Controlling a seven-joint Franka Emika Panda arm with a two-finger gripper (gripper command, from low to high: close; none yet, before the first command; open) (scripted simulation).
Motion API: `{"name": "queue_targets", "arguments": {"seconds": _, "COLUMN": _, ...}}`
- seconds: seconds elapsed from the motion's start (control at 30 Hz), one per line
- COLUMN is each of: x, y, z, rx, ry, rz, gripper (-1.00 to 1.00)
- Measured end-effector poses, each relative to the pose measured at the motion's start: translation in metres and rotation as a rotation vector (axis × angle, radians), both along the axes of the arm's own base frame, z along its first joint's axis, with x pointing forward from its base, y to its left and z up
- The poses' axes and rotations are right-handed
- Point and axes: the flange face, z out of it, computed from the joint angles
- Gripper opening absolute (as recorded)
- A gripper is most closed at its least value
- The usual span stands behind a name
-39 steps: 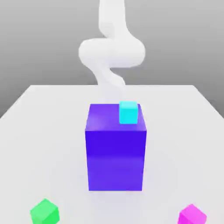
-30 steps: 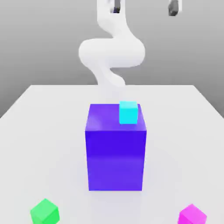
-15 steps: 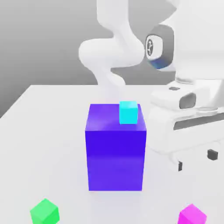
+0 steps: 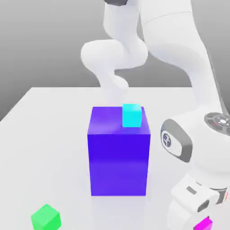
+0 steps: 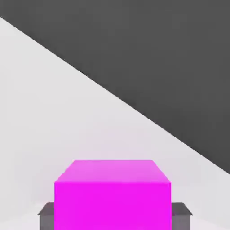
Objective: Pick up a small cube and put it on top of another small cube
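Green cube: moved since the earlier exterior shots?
No. The green cube sits in the same place, at the exterior view's left and nearer the camera than the blue block.

white table [image 4: 54,148] | blue block [image 4: 118,164] | green cube [image 4: 46,218] | magenta cube [image 5: 112,204]

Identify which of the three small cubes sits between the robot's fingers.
The magenta cube, at the exterior view's lower right, has a finger against either side; the cyan cube rests on the big blue block.
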Motion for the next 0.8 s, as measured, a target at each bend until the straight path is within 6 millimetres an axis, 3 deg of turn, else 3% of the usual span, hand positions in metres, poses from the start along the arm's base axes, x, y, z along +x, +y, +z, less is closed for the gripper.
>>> {"name": "queue_targets", "arguments": {"seconds": 0.07, "x": 0.0, "y": 0.0, "z": -0.002, "rx": 0.0, "ry": 0.001, "rz": 0.0, "gripper": -1.0}}
{"name": "queue_targets", "arguments": {"seconds": 0.2, "x": 0.0, "y": -0.001, "z": 0.046, "rx": 0.0, "ry": 0.001, "rz": -0.001, "gripper": -1.0}}
{"name": "queue_targets", "arguments": {"seconds": 0.37, "x": 0.023, "y": -0.119, "z": 0.071, "rx": -0.015, "ry": 0.002, "rz": -0.289, "gripper": -1.0}}
{"name": "queue_targets", "arguments": {"seconds": 0.53, "x": 0.015, "y": -0.245, "z": 0.089, "rx": -0.012, "ry": 0.003, "rz": -0.6, "gripper": -1.0}}
{"name": "queue_targets", "arguments": {"seconds": 0.6, "x": 0.006, "y": -0.295, "z": 0.088, "rx": -0.007, "ry": 0.002, "rz": -0.729, "gripper": -1.0}}
{"name": "queue_targets", "arguments": {"seconds": 0.67, "x": -0.004, "y": -0.345, "z": 0.069, "rx": -0.001, "ry": 0.002, "rz": -0.857, "gripper": -1.0}}
{"name": "queue_targets", "arguments": {"seconds": 0.7, "x": -0.008, "y": -0.363, "z": 0.054, "rx": 0.0, "ry": 0.002, "rz": -0.904, "gripper": 1.0}}
{"name": "queue_targets", "arguments": {"seconds": 0.8, "x": -0.008, "y": -0.363, "z": 0.054, "rx": 0.0, "ry": 0.002, "rz": -0.904, "gripper": 1.0}}
